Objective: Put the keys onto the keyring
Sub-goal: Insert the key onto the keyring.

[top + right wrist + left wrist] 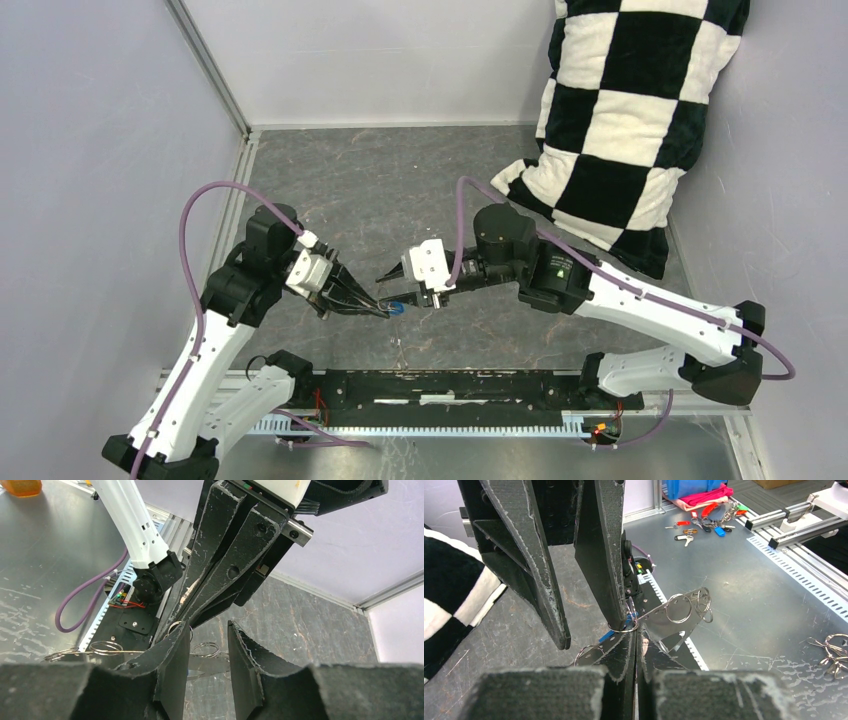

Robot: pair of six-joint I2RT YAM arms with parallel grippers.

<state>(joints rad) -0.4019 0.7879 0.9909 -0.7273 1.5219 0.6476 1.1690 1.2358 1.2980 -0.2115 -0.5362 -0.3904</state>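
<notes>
The left claw [635, 640], pinched shut on the keyring [654, 612], holds it up above the near middle of the table [400, 190], apparently so that the right claw [594, 632], half open and empty, can work on the blue key [606, 635] beside its tips.

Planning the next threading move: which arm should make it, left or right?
Right. The right gripper is open and free beside the blue key. The left gripper is shut on the keyring, so it likely should just hold.
</notes>
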